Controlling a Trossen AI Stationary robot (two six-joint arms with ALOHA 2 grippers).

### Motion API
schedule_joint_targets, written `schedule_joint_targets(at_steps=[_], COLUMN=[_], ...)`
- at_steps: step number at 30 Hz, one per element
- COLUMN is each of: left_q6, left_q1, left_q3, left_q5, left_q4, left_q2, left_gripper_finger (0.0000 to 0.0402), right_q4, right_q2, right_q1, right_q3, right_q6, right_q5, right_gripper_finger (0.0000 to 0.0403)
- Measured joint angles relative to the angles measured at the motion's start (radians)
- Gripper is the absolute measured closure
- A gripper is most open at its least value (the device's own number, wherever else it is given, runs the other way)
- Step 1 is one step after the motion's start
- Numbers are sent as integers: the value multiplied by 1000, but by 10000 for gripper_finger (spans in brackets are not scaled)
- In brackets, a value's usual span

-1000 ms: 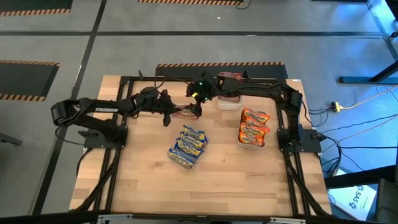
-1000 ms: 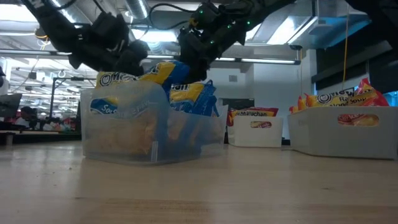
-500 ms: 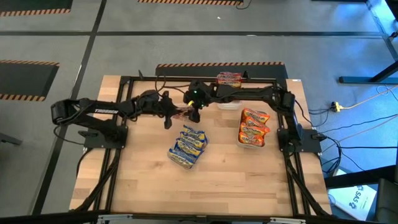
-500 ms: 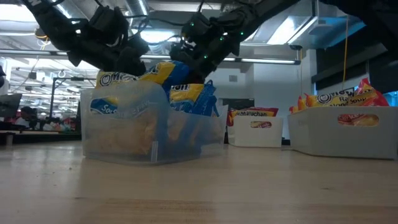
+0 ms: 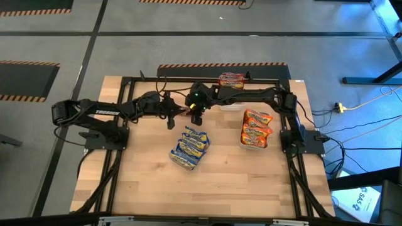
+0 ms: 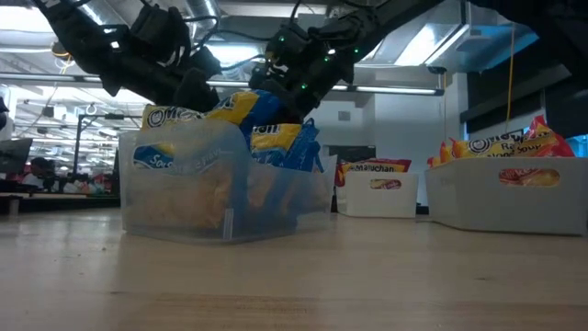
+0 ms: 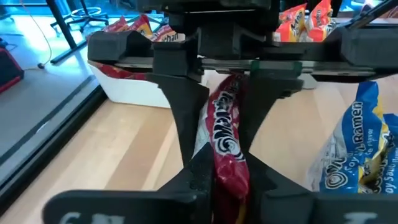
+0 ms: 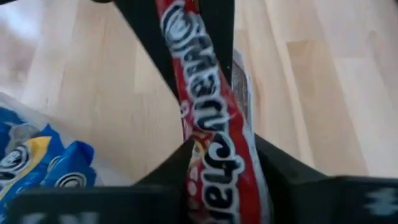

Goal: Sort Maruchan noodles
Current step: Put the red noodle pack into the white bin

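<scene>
"Maruchan" is showing on a red packet (image 6: 372, 168) right of centre in the low view, and "Ramen" on a blue-and-yellow packet (image 7: 364, 149) at the left wrist view's right edge.

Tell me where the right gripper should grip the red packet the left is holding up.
Grip the red packet on its free end, coming from opposite the left gripper. It hangs edge-on and thin, so the right gripper should close across its flat faces.
</scene>
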Motion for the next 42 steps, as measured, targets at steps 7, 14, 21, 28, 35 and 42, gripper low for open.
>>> schedule_joint_targets(at_steps=[7, 14, 21, 28, 35, 42], left_q6=[-9, -28, -28, -29, -60, -63], left_q1=[0, 0, 0, 0, 0, 0], left_q3=[0, 0, 0, 0, 0, 0], left_q5=[-2, -14, -71, -71, -71, -70], left_q4=[-1, -65, -197, -268, -282, -281], left_q2=[0, -97, -245, -258, -240, -240], left_gripper_finger=[319, 279, 278, 278, 278, 278], right_q4=[-9, -122, -308, -530, -615, -570], right_q2=[-1, -99, -240, -345, -357, -354], right_q1=[0, -9, -77, -190, -313, -370], right_q3=[0, 0, 0, 1, -24, -170], right_q6=[-43, -93, -136, -200, -261, -312], right_q5=[39, 35, 39, 36, -53, -91], right_gripper_finger=[360, 359, 358, 356, 356, 358])
